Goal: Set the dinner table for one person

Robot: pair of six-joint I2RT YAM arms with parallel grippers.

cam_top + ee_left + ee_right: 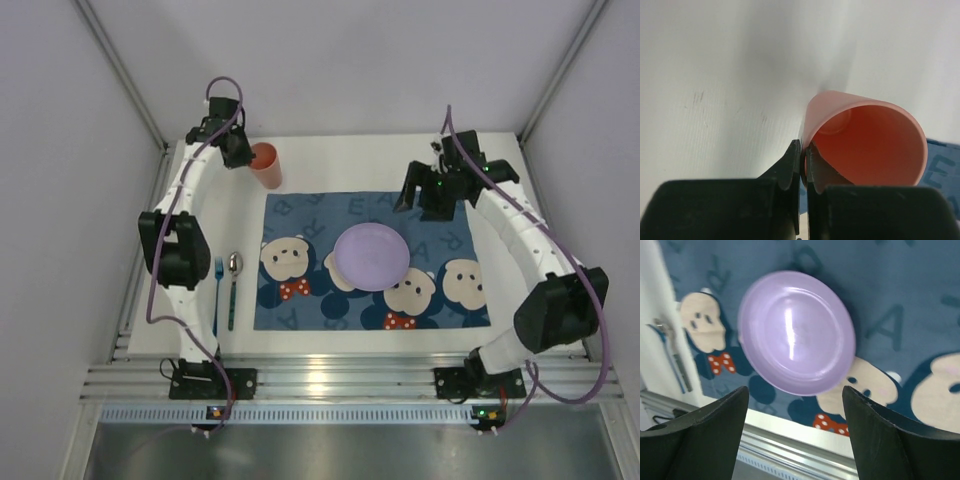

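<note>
We see the left gripper [801, 165] pinched shut on the wall of the orange cup [870, 140], near the far left corner of the table [350, 165] — the right gripper [795, 390] hangs wide open and empty above the purple plate [796, 332] on the blue placemat [300, 210]. The white table spreads beneath both arms.

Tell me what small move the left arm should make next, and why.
Probably lift the orange cup a little off the dinner table. The left gripper is pinched shut on its rim, and the cup stands just off the far left corner of the placemat, so it likely needs clearing before carrying toward the plate.
</note>
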